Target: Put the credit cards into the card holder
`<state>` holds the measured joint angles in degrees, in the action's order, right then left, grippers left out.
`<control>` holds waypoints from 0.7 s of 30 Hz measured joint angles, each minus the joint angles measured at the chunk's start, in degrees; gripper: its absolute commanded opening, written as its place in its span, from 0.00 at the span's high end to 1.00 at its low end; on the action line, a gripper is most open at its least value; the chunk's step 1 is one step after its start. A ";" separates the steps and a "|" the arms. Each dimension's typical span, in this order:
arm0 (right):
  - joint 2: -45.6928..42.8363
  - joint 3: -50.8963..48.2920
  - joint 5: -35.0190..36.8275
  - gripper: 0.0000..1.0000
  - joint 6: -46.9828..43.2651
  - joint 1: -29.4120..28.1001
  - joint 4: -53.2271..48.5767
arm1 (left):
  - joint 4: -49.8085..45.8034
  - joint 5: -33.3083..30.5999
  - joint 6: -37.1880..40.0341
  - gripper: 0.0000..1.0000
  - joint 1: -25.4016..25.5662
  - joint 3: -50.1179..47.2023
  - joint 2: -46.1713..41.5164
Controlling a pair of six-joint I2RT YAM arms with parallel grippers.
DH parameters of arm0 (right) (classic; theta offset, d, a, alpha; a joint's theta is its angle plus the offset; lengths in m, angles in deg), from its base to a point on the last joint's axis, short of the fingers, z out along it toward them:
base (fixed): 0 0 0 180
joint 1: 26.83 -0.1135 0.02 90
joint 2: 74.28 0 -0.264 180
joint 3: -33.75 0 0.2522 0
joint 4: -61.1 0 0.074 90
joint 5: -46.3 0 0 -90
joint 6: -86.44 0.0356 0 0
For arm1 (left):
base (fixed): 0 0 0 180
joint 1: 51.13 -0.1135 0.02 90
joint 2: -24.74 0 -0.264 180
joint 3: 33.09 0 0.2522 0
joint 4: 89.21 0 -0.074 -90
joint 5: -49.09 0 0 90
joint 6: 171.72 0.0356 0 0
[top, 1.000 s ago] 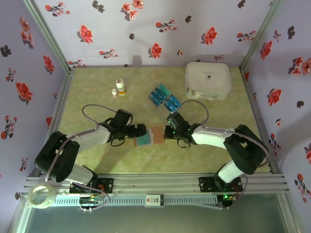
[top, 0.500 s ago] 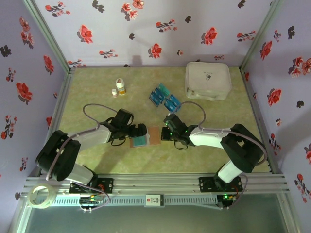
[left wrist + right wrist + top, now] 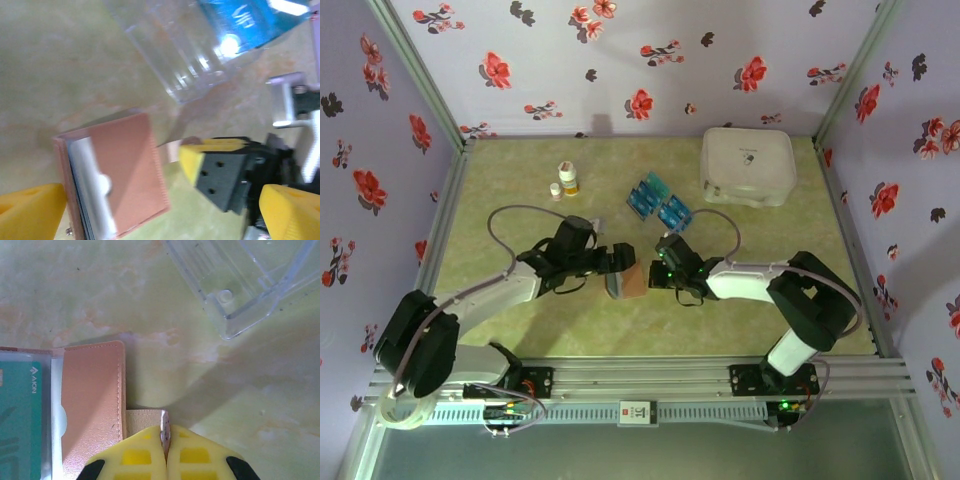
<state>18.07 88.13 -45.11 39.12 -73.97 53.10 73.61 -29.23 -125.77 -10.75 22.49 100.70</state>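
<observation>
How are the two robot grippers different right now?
The left gripper is wide open; the right gripper is shut. The right gripper pinches the tab of the brown card holder; the left gripper grips nothing. Both are yellow-tipped and sit by the card holder.

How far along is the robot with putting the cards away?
Done: one teal card sits in the brown card holder. In hand: the right gripper pinches the holder's strap, with the left gripper open beside it. Left: several blue cards wait farther back.
</observation>
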 measured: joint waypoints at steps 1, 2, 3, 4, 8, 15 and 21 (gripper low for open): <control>0.15 0.11 -0.09 1.00 0.00 0.00 0.13 | 0.85 0.09 -0.42 0.00 0.63 0.57 0.79; 0.24 0.15 -0.11 0.92 0.00 0.00 0.24 | 1.84 0.22 -0.83 0.00 1.25 1.22 1.97; 0.24 0.15 -0.11 0.82 0.00 0.00 0.26 | 2.86 0.39 -1.25 0.00 1.77 1.77 3.50; 0.24 0.15 -0.13 0.74 0.28 0.11 0.35 | 4.13 0.39 -1.75 0.00 2.08 2.05 5.03; -1.38 -1.57 -0.31 0.64 0.87 0.70 0.59 | 7.32 0.31 -3.52 0.00 2.38 2.05 9.86; -13.14 -7.93 0.59 0.69 1.03 1.40 -1.57 | 9.88 -1.20 -4.35 0.00 2.97 2.05 14.19; -20.00 -12.09 0.52 0.81 0.87 1.38 -0.76 | 9.62 -5.38 -5.18 0.00 5.11 3.04 17.09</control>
<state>-1.92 76.04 -44.58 39.99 -72.59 52.33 83.23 -34.61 -130.95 -5.63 25.53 117.79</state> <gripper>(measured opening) 0.224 0.996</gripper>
